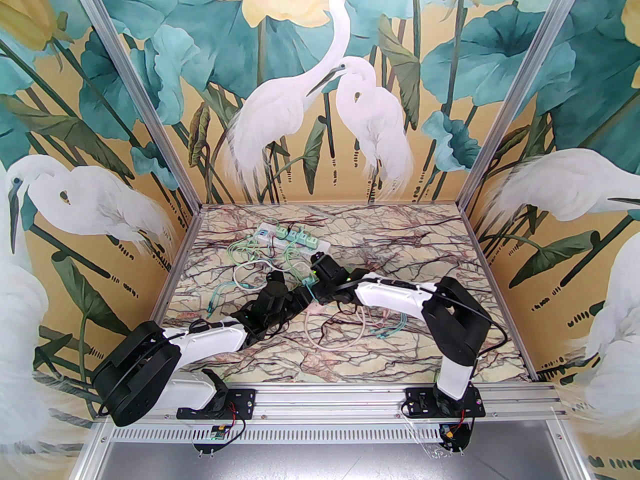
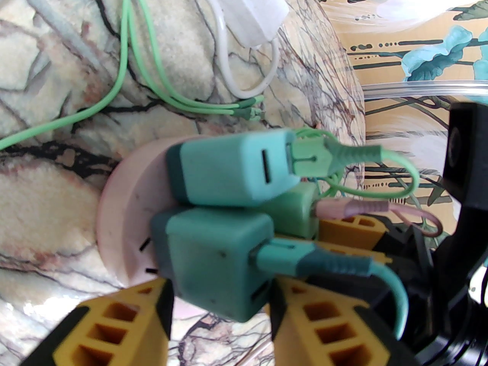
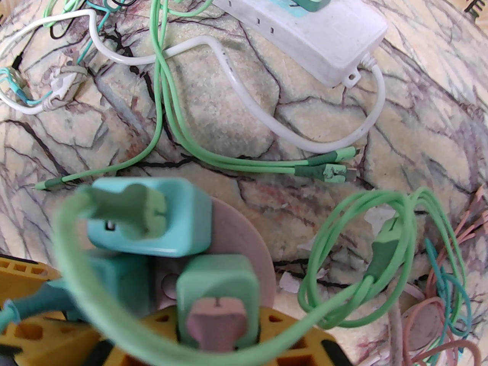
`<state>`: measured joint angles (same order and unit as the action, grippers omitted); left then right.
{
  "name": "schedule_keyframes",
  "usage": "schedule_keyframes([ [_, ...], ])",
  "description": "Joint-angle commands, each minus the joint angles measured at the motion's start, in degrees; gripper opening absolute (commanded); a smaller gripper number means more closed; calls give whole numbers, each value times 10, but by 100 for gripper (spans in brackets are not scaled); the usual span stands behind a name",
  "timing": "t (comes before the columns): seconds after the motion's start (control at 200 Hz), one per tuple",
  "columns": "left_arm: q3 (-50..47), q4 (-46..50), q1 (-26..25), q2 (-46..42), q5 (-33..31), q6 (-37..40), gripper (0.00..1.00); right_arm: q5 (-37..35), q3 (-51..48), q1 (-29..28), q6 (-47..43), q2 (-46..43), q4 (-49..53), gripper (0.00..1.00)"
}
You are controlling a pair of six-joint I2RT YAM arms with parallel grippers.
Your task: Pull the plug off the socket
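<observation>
The marbled surface [image 1: 425, 248] carries everything. Both arms [image 1: 210, 340] reach to its middle and meet over a tangle of cables [image 3: 362, 261]. A white power strip [image 3: 305, 32] lies further back, well apart from the work.

What you want is nearer: a pink round socket [image 2: 122, 219] with three cube plugs pushed into its face. The dark teal plug [image 2: 213, 257] is the one in hand, and it is seated in the socket. An aqua plug [image 2: 228, 166] touches it along one side, and a pale green plug [image 3: 215, 284] sits just beside it.

Your left pincer [image 2: 219, 286] has the dark teal plug between its yellow fingers [image 2: 305, 318], pads against two opposite faces. That reads as a grip on the cube, though you should judge for yourself how firm it is. Your right pincer [image 3: 225, 324] sits low at the pale green plug and the socket's rim; whether it clamps either one I cannot tell.

In my judgement nothing is out yet. To do the pull well:

- Make sure the pads are square on the cube and well down its sides.
- Draw straight out along the prongs, away from the socket face, without rocking.
- Have the right pincer hold the socket, or it will likely come away with the plug.
- Mind the aqua plug rubbing alongside.
- Leave the teal cable [image 2: 335, 265] at the plug's outer end room to trail
</observation>
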<state>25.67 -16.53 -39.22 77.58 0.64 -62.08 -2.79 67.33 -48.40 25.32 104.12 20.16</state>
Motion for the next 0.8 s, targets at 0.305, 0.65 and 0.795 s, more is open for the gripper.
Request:
schedule_keyframes([
  [0.305, -11, 118, 11, 32, -17, 0, 42, -22, 39, -29, 3, -6, 50, 19],
  [0.65, -3, 135, 11, 35, -18, 4, 41, -53, 57, -47, -18, 0, 69, 19],
  [0.795, -3, 133, 11, 44, -15, 6, 41, 12, 31, -9, 2, -32, 41, 19],
])
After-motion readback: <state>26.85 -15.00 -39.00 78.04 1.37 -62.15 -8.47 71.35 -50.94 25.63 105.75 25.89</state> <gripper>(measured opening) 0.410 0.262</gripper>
